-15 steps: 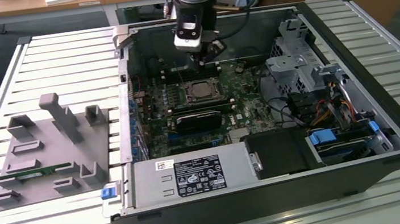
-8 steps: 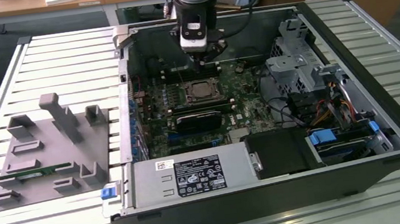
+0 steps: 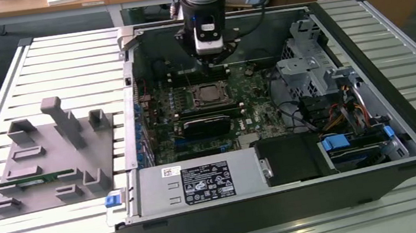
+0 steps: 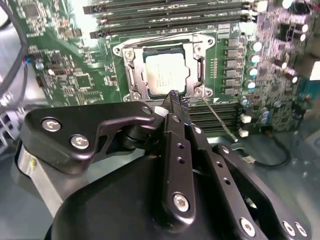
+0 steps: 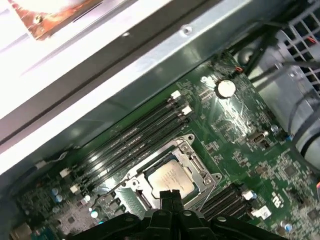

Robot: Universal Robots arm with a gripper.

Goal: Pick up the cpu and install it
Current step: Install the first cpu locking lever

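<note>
Both wrist views show us the cpu [image 4: 166, 75] [image 5: 171, 177] lying flat in its socket [image 4: 131, 72] on the motherboard [image 4: 65, 65], memory slots [image 4: 170, 20] on either side. We see the gripper [image 4: 173, 96] [image 5: 168, 196] just above the chip's edge, jaws pressed together on nothing. From the exterior view, the arm [image 3: 201, 10] hangs over the far part of the open case [image 3: 371, 150], and a grey fixture [image 3: 50, 156] sits to that view's left.

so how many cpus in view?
1. The cpu sits in the motherboard socket inside the case, just beyond the tip of the gripper in both wrist views. The grey fixture outside the case shows none, though its slots could hide one.
</note>
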